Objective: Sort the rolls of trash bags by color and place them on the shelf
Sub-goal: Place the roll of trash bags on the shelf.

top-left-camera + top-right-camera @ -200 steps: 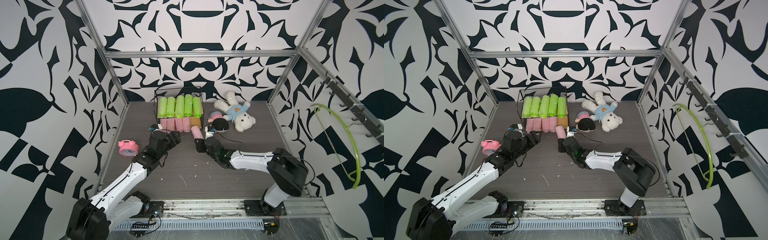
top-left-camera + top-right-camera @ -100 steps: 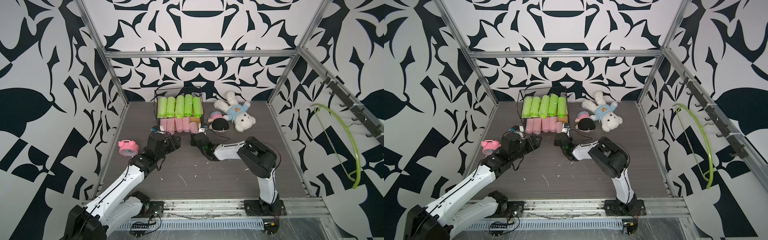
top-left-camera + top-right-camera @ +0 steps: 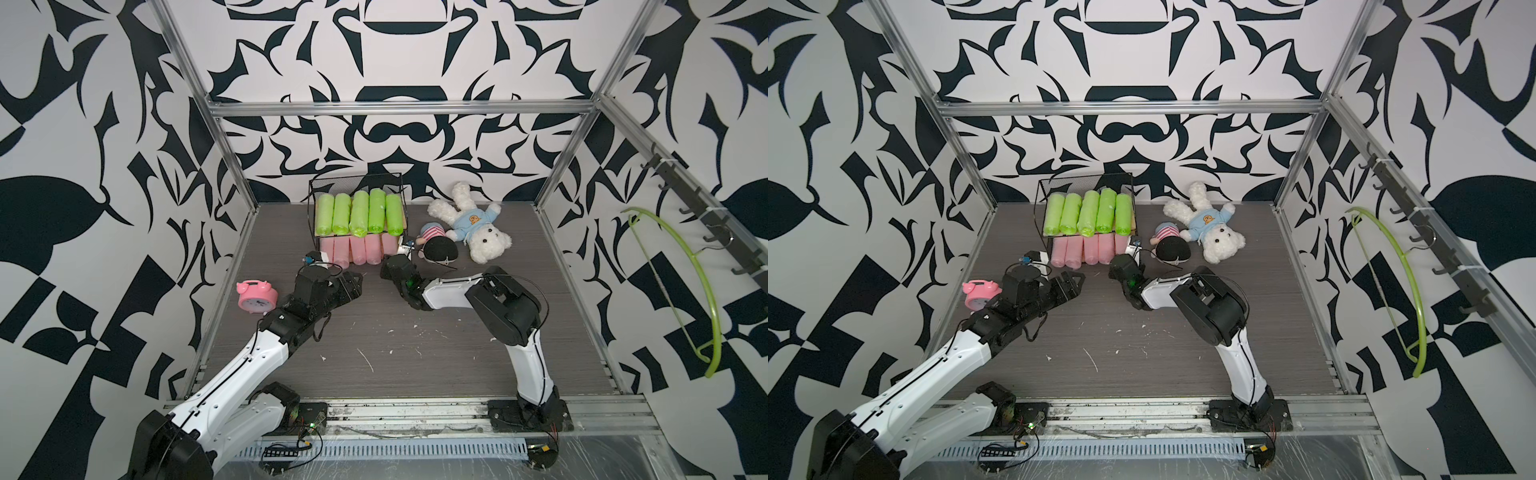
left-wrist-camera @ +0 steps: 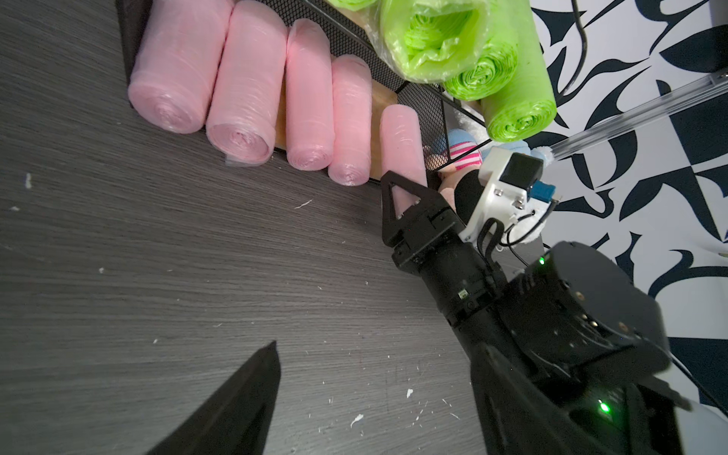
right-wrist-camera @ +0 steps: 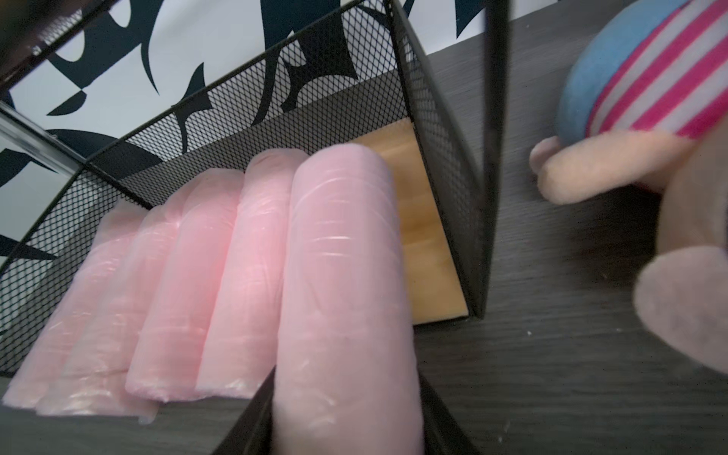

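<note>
The shelf (image 3: 311,199) stands at the back of the floor. Several lime green rolls of trash bags (image 3: 359,212) lie side by side on its top board. Several pink rolls (image 3: 353,249) lie on its bottom board (image 5: 417,236). My right gripper (image 3: 390,266) (image 5: 346,413) is shut on the near end of one more pink roll (image 5: 342,275). That roll reaches into the lower tier at its right end, beside the other pink rolls (image 5: 197,275). My left gripper (image 3: 353,282) (image 4: 374,374) stands open and holds nothing, low over the floor in front of the shelf.
A pink alarm clock (image 3: 256,295) sits by the left wall beside my left arm. A doll with a striped hat (image 3: 436,245) and a white teddy bear (image 3: 473,226) lie right of the shelf. A green hanger (image 3: 681,282) hangs on the right wall. White scraps dot the floor.
My right gripper has carried the pink roll from the floor in front of the shelf into the lower tier, and the right arm's elbow has swung forward and to the left. The left arm has barely shifted.
</note>
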Robot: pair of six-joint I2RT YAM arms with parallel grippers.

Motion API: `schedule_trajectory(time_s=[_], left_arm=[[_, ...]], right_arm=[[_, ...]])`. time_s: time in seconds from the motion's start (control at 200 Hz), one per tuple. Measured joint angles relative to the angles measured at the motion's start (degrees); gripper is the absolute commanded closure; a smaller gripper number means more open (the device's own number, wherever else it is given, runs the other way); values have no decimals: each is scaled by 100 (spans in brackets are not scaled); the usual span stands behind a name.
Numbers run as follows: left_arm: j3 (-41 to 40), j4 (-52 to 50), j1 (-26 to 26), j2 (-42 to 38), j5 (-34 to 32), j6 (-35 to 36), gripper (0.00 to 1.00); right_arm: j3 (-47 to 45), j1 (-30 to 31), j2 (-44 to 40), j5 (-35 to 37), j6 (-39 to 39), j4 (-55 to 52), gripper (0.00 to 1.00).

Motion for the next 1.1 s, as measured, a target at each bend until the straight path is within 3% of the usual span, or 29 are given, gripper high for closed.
schedule_trajectory(time_s=[0.38, 0.72, 0.91, 1.1], left_arm=[[0, -2, 0, 4, 37, 105, 16], [0, -9, 0, -13, 37, 125, 16], [0, -15, 0, -61, 37, 125, 16], [-7, -15, 0, -70, 35, 144, 16]], right_arm=[[721, -122, 640, 98, -17, 44, 46], [765, -127, 699, 192, -17, 98, 35], [382, -114, 310, 175, -20, 162, 27], [-94, 26, -308, 214, -136, 208, 27]])
